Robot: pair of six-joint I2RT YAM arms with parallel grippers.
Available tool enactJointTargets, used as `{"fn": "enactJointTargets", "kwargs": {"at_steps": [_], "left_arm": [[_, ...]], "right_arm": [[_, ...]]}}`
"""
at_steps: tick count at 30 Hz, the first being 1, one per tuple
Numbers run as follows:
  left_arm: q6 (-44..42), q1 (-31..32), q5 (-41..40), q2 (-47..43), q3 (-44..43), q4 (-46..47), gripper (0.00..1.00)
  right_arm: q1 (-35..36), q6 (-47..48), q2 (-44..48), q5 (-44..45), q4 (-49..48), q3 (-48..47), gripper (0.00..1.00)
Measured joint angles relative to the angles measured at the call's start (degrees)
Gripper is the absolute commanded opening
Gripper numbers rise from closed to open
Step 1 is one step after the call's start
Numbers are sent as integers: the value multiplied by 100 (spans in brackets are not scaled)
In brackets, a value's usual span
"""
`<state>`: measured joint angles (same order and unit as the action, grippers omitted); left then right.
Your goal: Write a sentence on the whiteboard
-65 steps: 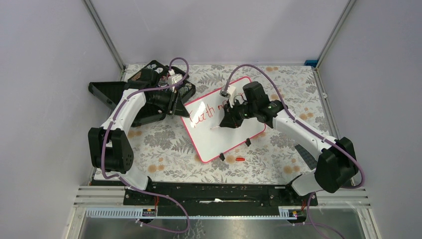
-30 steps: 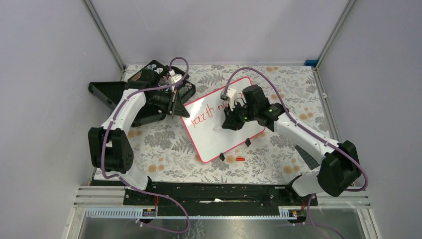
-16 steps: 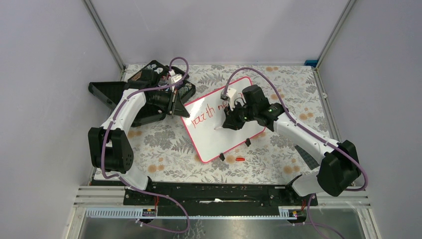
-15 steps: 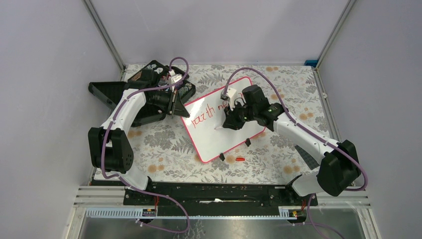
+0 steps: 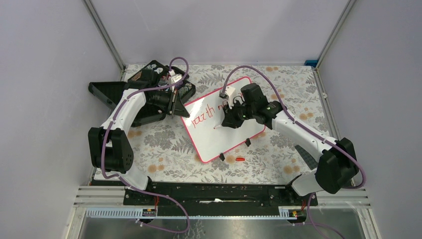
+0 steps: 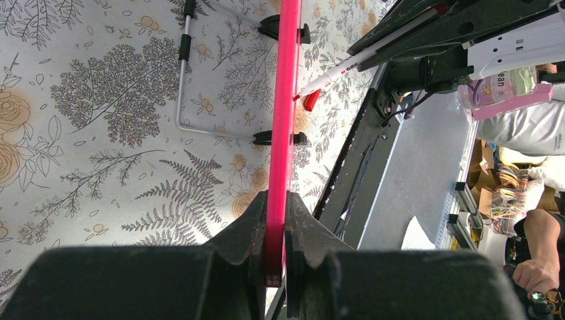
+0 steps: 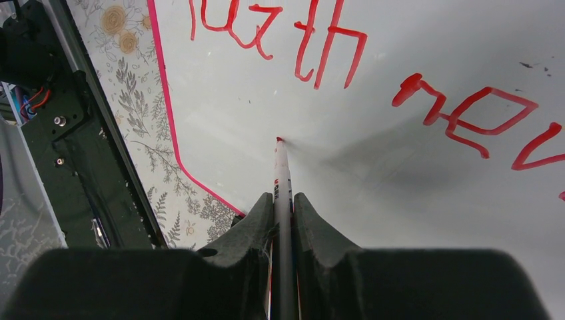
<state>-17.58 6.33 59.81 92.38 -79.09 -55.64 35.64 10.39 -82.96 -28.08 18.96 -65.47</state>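
Floral-patterned table (image 5: 164,144) fills the middle of the top view. The whiteboard (image 5: 214,137) sits at frame centre, tilted diagonally, with a pink rim and red handwriting (image 7: 320,40) across its upper part. A black compartment case (image 5: 107,92) lies at the upper left, just beside the board's left corner. The left gripper (image 6: 274,207) is clamped narrow on the board's pink edge, with fingers on both sides of the rim. The right gripper (image 7: 283,200) is over the board's middle, pinched on a white marker (image 7: 280,167) whose red tip meets the white surface below the writing. Two black clip feet (image 5: 222,157) sit on the board's lower edge. A small red cap (image 5: 240,159) lies on the table near the lower foot.
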Motion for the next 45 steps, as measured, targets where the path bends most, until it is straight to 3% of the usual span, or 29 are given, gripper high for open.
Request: {"fn": "enactJointTargets", "kwargs": {"at_steps": [20,45], "left_arm": [[0,-2,-9,7,-2,0,0],[0,-2,-7,7,-2,-2,0]], "right_arm": [[144,55,-68,-48,0,-4,0],[597,70,-2,-94,48,695,0]]}}
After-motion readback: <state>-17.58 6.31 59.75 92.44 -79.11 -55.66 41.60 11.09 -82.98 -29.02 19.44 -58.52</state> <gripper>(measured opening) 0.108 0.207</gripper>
